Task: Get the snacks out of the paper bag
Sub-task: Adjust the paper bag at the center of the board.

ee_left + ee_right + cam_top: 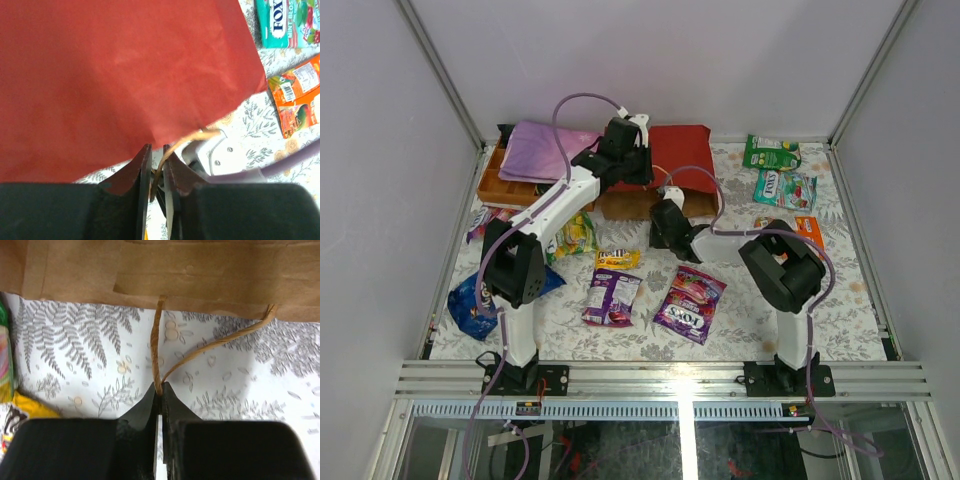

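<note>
At the far middle of the surface, the paper bag [682, 143] is being gripped: one cord handle [195, 136] is being pinched in the near-closed jaws of the left gripper [157, 150], the other handle [157, 340] in the clenched jaws of the right gripper [160, 386]. With snacks [612, 297] lying around it, opening is judged to be under way, and a joint spreading of its mouth is being called for.

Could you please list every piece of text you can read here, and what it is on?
"FOX'S": purple glossy packet.
"FOX" and "MINT BLOSS", cut off by the frame: teal glossy packet.
Orange glossy packet: print too small to read.
"m&m's": small yellow packet.
Everything else is blurred.
</note>
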